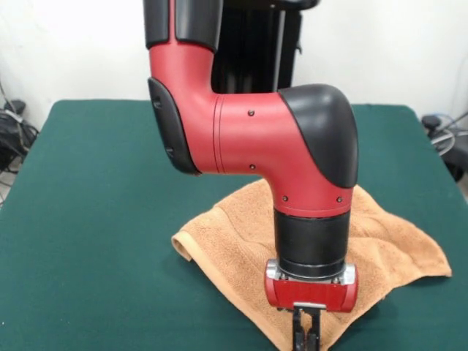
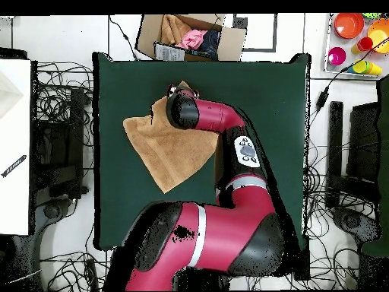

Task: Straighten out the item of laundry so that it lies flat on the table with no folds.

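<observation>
– Where's the towel [image 1: 241, 227]?
– On the green table [image 1: 88, 219], under the arm, one corner curled.
– And the gripper [image 1: 306, 333]?
– Low over the towel's near edge; can't tell how far it's parted or whether it grips cloth.
– Containers?
– A cardboard box [image 2: 190, 36] beyond the table holds pink and tan cloth. No legible writing.

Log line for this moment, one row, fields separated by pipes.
orange-tan terry-cloth towel: rumpled, corner curled up | gripper: low over towel's front edge, grip unclear | dark green felt table: towel right of centre in front view

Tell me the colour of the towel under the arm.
Light orange-tan, plain terry cloth: the towel shows best in the front view.
</observation>
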`<move>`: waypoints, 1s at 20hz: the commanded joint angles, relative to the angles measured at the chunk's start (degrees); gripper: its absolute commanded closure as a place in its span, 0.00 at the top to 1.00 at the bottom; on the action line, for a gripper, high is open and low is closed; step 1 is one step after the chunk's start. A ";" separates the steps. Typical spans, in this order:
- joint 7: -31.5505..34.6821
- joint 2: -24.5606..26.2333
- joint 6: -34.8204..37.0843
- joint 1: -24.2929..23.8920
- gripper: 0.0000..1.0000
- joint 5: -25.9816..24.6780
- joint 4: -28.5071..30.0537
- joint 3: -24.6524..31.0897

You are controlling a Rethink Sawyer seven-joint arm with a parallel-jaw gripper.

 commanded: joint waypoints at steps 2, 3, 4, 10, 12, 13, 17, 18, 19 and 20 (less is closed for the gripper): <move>6.79 9.65 -0.24 1.54 0.00 -0.04 -0.20 0.86; 6.57 9.99 -0.89 0.95 0.00 0.04 -0.21 1.96; 6.57 10.75 -2.23 0.48 0.00 0.13 -0.67 3.26; 12.56 12.28 -3.88 3.91 0.00 4.67 -3.79 1.19; 13.57 12.43 -4.29 4.57 0.00 5.83 -3.95 0.57; 13.49 12.44 -4.36 4.79 0.00 6.18 -4.08 0.36; 12.96 12.53 -4.15 5.38 0.00 7.71 -4.69 0.20; 12.99 12.58 -4.15 5.46 0.00 8.17 -4.78 0.25; 13.02 12.64 -4.16 5.54 0.00 8.63 -4.88 0.31; 13.30 12.63 -4.15 5.81 0.00 9.21 -4.95 0.07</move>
